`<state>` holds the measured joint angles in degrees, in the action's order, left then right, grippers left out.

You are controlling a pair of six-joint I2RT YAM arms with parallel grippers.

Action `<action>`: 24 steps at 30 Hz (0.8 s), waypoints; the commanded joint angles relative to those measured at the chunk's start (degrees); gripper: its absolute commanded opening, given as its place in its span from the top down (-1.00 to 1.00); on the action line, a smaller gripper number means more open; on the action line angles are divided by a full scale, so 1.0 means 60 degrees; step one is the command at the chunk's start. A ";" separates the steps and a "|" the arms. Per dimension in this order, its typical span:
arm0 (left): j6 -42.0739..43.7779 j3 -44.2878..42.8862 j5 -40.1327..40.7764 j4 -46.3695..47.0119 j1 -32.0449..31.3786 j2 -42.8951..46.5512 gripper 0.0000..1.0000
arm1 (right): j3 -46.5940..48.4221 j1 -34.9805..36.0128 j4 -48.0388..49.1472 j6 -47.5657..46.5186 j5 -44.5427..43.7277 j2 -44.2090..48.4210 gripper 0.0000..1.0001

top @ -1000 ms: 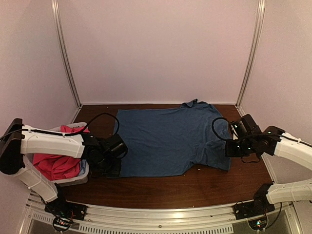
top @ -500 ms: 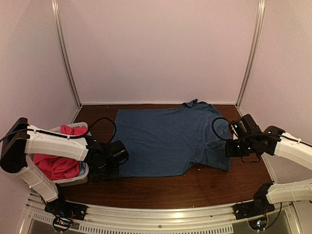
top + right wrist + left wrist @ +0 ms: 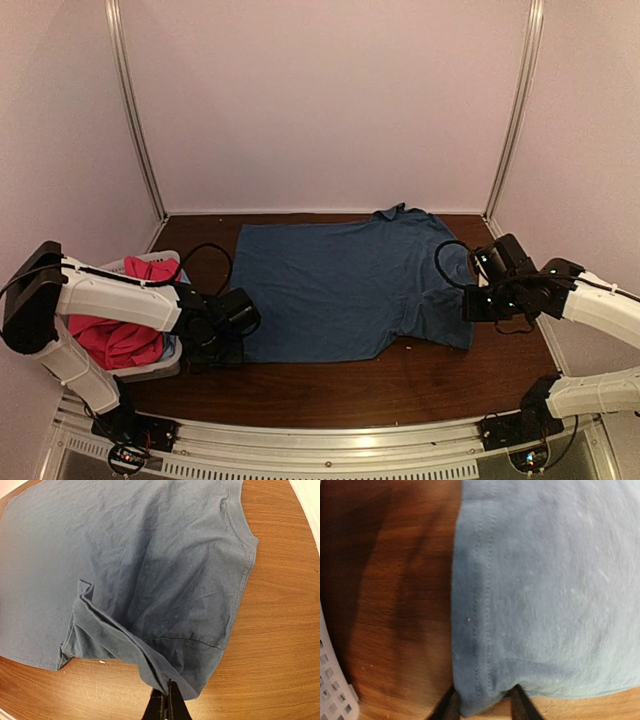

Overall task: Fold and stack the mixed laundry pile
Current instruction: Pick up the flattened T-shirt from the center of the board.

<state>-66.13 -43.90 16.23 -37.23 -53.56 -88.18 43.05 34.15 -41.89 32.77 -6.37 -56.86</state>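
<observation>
The left hand had slid down and nearer, to the near-left hem corner of the dark blue T-shirt. Its fingers stood apart, straddling that corner without pinching it. Just left, the pink shirt sat in the basket. The T-shirt lay spread on the desk, long axis left to right, hem leftward. The right hand was clamped on its near-right edge, raising a fold. The left fingers might close on bare wood and miss the thin hem, and a one-sided lift would skew the cloth.
</observation>
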 commanded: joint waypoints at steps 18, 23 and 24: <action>0.0878 -0.1335 0.0123 -0.2507 0.0731 0.1533 1.00 | 0.0974 0.0048 -0.0849 -0.0240 -0.1588 0.0718 1.00; 0.1511 -0.1808 0.0112 -0.2710 0.1439 0.1780 1.00 | 0.1103 0.0037 -0.0664 -0.0695 -0.2145 0.0225 1.00; 0.1646 -0.1890 0.0081 -0.2720 0.1558 0.1746 1.00 | 0.1139 0.0025 -0.0584 -0.0787 -0.2270 0.0207 1.00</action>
<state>-60.27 -52.31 16.10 -50.48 -46.50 -78.70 47.75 34.15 -45.91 30.79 -14.74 -54.43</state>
